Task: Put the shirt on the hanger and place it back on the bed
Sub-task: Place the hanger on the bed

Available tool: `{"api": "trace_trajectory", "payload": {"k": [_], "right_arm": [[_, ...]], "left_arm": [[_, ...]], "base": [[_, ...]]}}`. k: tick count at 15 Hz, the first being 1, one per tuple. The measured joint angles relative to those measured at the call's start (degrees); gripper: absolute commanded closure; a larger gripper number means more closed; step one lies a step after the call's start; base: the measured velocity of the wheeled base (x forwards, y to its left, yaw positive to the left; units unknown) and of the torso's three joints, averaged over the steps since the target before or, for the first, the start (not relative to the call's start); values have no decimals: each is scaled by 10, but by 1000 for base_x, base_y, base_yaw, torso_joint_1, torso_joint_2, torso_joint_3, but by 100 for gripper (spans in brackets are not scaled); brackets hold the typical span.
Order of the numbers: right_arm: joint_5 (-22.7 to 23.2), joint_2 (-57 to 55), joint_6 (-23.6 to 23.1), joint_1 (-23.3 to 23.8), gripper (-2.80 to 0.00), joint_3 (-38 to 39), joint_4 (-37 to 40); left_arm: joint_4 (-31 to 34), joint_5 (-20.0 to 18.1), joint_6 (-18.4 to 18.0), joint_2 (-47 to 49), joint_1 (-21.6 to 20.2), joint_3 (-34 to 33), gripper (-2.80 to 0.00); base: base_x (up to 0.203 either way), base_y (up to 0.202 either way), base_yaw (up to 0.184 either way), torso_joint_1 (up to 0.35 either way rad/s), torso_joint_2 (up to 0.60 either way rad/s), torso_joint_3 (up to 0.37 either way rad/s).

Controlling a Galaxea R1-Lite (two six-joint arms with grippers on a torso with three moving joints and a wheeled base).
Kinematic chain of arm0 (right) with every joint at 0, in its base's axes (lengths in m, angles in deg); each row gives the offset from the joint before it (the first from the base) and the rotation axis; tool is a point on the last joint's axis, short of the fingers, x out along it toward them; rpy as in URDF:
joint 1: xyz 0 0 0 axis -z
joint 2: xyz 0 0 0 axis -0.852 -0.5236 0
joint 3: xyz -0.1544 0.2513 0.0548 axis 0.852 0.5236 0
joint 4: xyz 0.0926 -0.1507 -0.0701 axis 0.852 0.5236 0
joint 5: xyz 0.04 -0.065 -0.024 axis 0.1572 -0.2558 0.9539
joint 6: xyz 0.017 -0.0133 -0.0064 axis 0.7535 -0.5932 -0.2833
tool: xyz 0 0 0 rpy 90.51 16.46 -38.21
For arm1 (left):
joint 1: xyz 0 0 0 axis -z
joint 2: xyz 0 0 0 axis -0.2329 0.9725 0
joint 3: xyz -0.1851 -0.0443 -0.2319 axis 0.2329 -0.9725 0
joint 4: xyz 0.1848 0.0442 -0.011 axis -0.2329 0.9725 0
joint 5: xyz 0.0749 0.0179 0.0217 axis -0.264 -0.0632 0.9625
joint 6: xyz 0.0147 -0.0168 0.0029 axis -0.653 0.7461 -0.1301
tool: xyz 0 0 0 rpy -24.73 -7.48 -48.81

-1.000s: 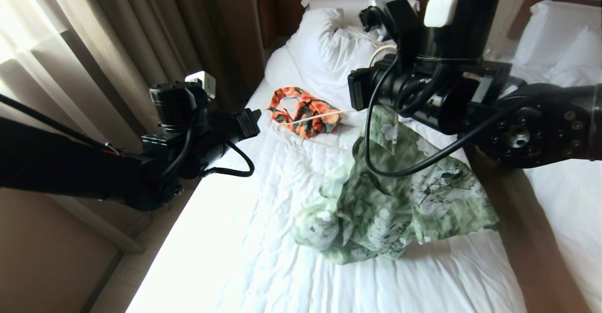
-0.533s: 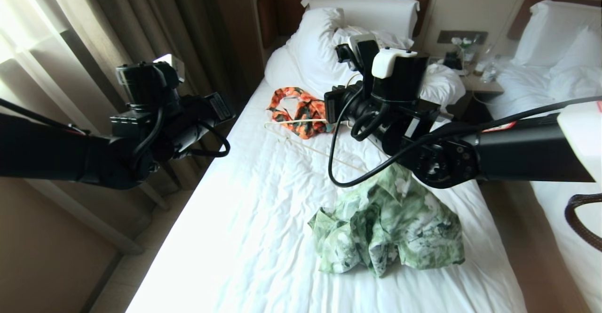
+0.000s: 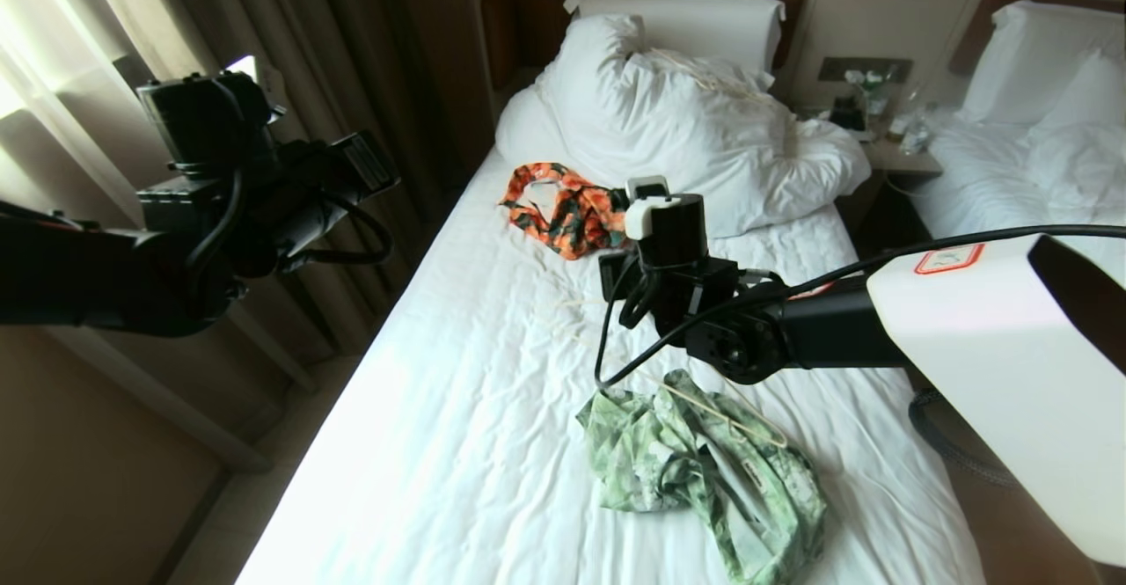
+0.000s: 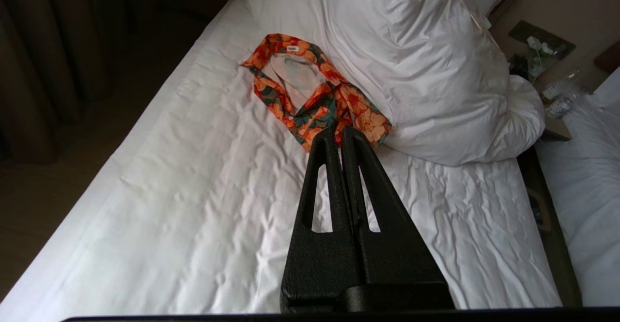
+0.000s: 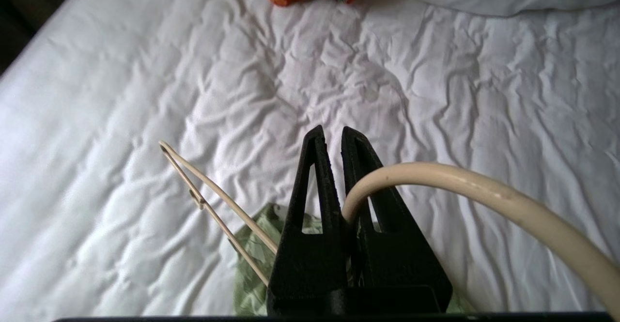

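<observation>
Bed [image 3: 457, 444], wrinkled white sheets: shirt [image 3: 704, 475] crumpled mid-mattress, hanger [image 5: 218, 206] outside, above it. Right tool [image 5: 334, 135] clamps the hanger's hook; left tool [image 4: 339, 135] shut, empty, raised aside. Advice: lower gently, release once flat.

Head view high over bed [image 3: 493, 444]; wrist views nearer, sharing orange garment [image 4: 310, 94].

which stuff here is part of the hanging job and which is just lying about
Job: shirt, hanger held in the right pincer, bed.
Lying about: orange patterned garment, pillows, second bed, nightstand clutter.
</observation>
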Motion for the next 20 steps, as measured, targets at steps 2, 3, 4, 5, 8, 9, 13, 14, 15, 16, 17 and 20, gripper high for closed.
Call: {"api": "trace_trajectory", "payload": {"k": [2,3,4,5,8,9,13,14,15,16,17,20], "right_arm": [[-1,-29,-30,15,0,6,46],[-1,-46,-35,23,0,6,51],[-2,-64,-41,30,0,8,55],[-2,-77,-47,37,0,19,59],[-2,-96,-50,54,-280,49,57],[-2,-98,-48,56,-280,53,56],[-4,-64,-57,54,-280,116,66],[-12,-44,-68,53,-280,148,86],[-23,-21,-77,53,-280,176,111],[-31,0,-81,53,-280,198,140],[-33,24,-80,52,-280,213,179],[-17,71,-18,55,-280,221,322]], "left_arm": [[0,3,0,-11,0,0,0],[0,3,0,-15,0,0,0],[0,4,-1,-18,-2,0,0],[1,4,-2,-21,-4,1,0],[3,4,-2,-29,-4,1,0],[2,3,-2,-30,-3,1,0],[3,4,-4,-40,3,-15,0],[4,4,-8,-44,10,-28,0],[4,4,-15,-48,14,-43,0],[4,5,-21,-52,18,-54,0],[6,5,-25,-58,23,-68,0],[40,11,-43,-84,26,-95,0]], "base": [[0,0,0,0,0,0],[0,0,0,0,0,0],[0,0,0,0,0,0],[0,0,0,0,0,0],[0,0,0,0,0,0],[0,0,0,0,0,0],[0,0,0,0,0,0],[0,0,0,0,0,0],[0,0,0,0,0,0],[0,0,0,0,0,0],[0,0,0,0,0,0],[0,0,0,0,0,0]]}}
